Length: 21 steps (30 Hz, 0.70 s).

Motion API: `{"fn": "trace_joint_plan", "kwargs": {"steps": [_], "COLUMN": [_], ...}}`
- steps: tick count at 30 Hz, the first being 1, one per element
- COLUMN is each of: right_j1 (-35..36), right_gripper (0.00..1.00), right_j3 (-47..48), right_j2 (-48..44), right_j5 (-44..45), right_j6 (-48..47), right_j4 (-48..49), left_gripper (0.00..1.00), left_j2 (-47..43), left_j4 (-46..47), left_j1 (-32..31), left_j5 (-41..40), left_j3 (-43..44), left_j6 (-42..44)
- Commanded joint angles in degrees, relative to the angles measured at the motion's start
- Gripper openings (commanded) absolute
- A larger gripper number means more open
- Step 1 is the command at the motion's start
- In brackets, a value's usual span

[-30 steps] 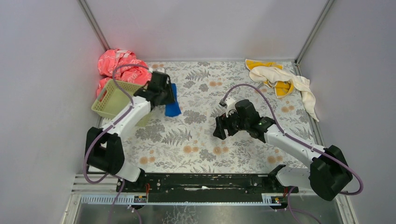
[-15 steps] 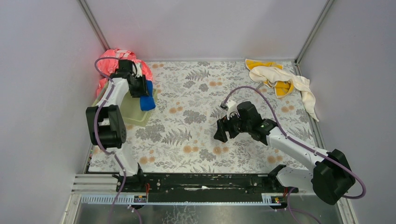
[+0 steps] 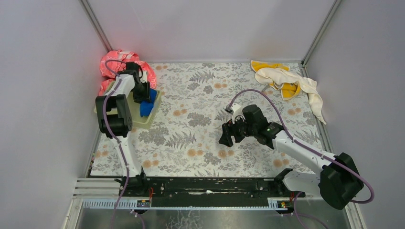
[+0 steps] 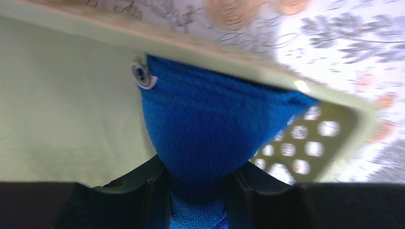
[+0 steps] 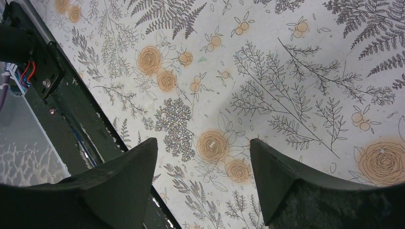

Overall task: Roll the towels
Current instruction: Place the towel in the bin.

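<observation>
Left claw (image 4: 198, 188) has swung across the counter, still gripping the blue towel (image 4: 210, 124), now dipping into the green basket (image 4: 62, 109). Probably about to stow it. Right claw (image 5: 203, 149) hangs open, empty.

Left arm (image 3: 114, 119), right arm (image 3: 301, 149): white tube links, bulky black joint housings. Purple cable (image 3: 265, 94) looped outside each arm, base to wrist. Small green light (image 3: 268, 128) on right arm near wrist. Both bases on long black rail (image 3: 205, 185); silver screw (image 5: 46, 82) and red and blue wires (image 5: 26, 71) at rail edge. Right end effector (image 5: 203, 160): two matte black wedge fingers (image 5: 122, 183), tapered to blunt tips. Left end effector (image 4: 198, 191): same black fingers.
</observation>
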Motion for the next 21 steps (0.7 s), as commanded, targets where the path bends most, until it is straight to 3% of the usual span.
{"fn": "trace_joint_plan", "kwargs": {"steps": [1, 8, 14, 21], "right_j1": [0.3, 0.3, 0.4, 0.3], "right_gripper": [0.77, 0.77, 0.77, 0.77], "right_j3": [0.1, 0.5, 0.6, 0.5], "right_j2": [0.2, 1.0, 1.0, 1.3], "right_j5": [-1.8, -1.6, -1.7, -1.5], "right_j6": [-0.9, -1.1, -1.1, -1.2], "right_j4": [2.4, 2.2, 2.1, 2.7], "left_gripper": [0.21, 0.20, 0.20, 0.22], "left_j2": [3.6, 1.1, -0.8, 4.4], "left_j4": [-1.7, -3.7, -4.5, -4.3], "left_j1": [-0.5, -3.3, -4.5, -4.6], "left_j5": [-6.9, -10.4, -6.6, -4.7], "left_j3": [-1.8, -2.0, -2.8, -4.1], "left_j6": [3.5, 4.1, 3.8, 2.9]}}
